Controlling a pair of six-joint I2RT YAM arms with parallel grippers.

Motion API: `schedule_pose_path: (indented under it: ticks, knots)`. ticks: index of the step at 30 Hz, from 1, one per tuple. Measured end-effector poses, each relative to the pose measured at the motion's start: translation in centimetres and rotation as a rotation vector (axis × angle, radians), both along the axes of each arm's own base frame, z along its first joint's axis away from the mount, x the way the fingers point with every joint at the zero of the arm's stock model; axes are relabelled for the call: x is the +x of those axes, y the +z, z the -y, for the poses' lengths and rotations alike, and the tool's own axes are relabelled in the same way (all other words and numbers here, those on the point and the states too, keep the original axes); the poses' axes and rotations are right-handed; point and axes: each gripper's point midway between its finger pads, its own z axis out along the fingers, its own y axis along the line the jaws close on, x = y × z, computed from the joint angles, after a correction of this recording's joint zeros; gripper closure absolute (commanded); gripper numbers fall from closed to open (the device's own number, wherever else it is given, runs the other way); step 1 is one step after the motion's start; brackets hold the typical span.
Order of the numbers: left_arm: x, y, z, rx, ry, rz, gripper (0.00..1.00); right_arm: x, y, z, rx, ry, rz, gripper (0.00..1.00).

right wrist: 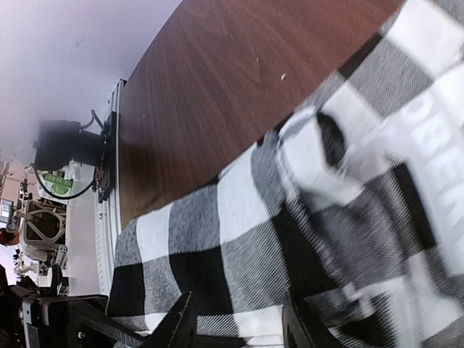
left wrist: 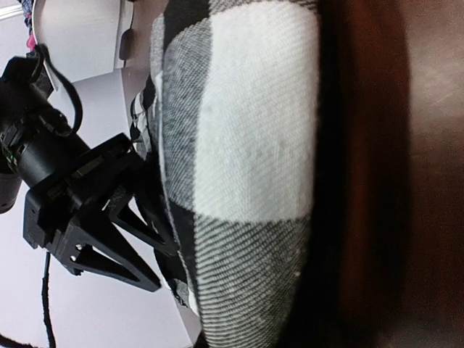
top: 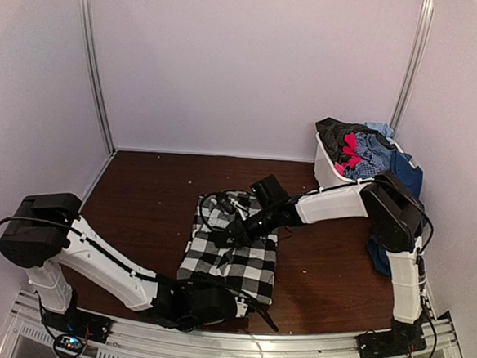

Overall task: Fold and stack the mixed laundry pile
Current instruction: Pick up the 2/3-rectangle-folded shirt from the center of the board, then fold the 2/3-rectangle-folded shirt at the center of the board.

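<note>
Left gripper (top: pixel 254 309): Low at the near hem of the shirt, at the end of an arm stretched along the table's near edge. Cloth fills its wrist view and hides its fingers, but they have closed on the hem.
Checked shirt (top: pixel 231 256): A black-and-white checked woven shirt with white lettering lies spread mid-table on the dark brown wooden table (top: pixel 151 193), apart from the bin.
Right gripper (right wrist: pixel 239 310): Down on the shirt's middle, reaching in from the right. Its fingers stand apart with checked cloth showing between them, nothing visibly pinched.
White plastic rectangular bin (top: pixel 327 174): At the far right corner, heaped with the rest of the mixed laundry pile (top: pixel 362 151) in dark grey, red-pink and light blue plaid.
Long navy blue piece (top: pixel 405 176): Draped over the bin's right side and hanging toward the table.
Step in hand: Apparently folding the first garment, with one arm at the hem and one at the centre.
Next move: Likely a carry across the pinned middle, keeping the layers square.
</note>
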Motion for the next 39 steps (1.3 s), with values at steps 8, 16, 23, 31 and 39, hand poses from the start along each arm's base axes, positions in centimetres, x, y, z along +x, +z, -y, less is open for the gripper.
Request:
schedule_pose_path:
  ticks: [8,16,23,31,39]
  knots:
    - [-3.9,0.6,-1.0,0.012,-0.029,-0.132,1.00,3.7,5.3,1.4,0.007,0.002,0.085,0.65]
    - [-5.6,2.0,-2.9,0.014,-0.019,-0.204,1.00,-0.8,3.0,2.5,-0.077,0.111,0.012,0.69]
    - [-6.8,4.8,-3.5,-0.019,-0.034,-0.286,1.00,-2.9,-0.8,1.1,-0.131,0.203,-0.020,0.72]
    - [-7.7,9.6,-3.2,-0.082,-0.080,-0.338,1.00,-7.5,-2.9,0.2,-0.145,0.307,-0.062,0.74]
    - [-6.5,12.9,-3.3,-0.099,-0.099,-0.347,1.00,-14.7,-2.9,-0.2,-0.135,0.428,-0.105,0.74]
